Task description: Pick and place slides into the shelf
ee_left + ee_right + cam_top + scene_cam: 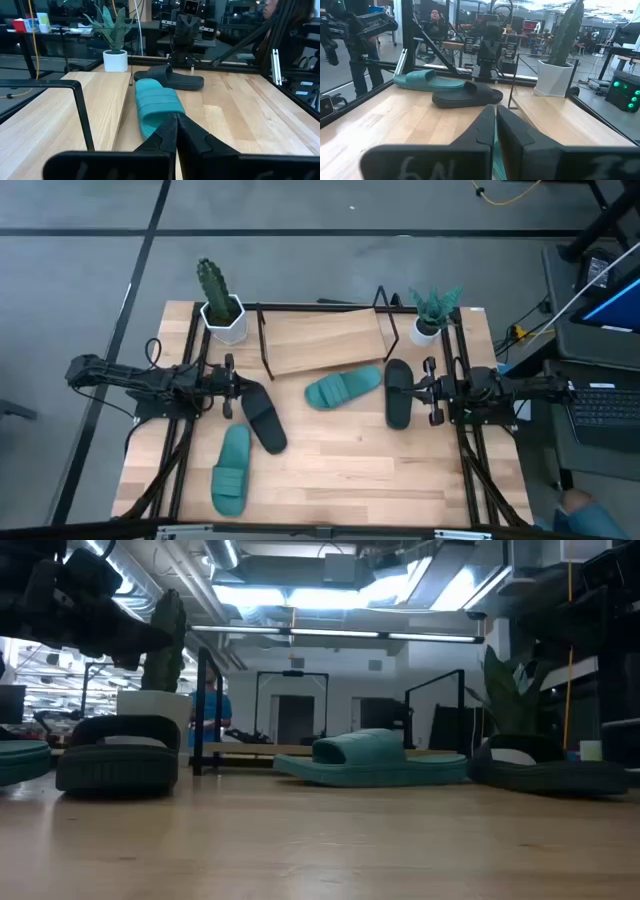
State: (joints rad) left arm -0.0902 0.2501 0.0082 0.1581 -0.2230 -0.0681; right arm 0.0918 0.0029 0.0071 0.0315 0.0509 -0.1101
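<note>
Two black slides and two teal slides lie sole-down on the wooden table. One black slide (262,416) lies just right of my left gripper (236,385), which is shut and raised above the table. The other black slide (398,392) lies just left of my right gripper (422,389), also shut and raised. One teal slide (342,388) lies between the two arms, ahead of the left fingertips (175,120). The second teal slide (231,470) lies near the front left. The shelf (320,340), a slanted wood board in a black wire frame, stands at the far side with nothing on it.
A cactus in a white pot (220,308) stands at the shelf's left end and a leafy plant in a white pot (432,315) at its right end. Black frame bars run along both table sides. Bare wood (350,470) lies at the near middle and right.
</note>
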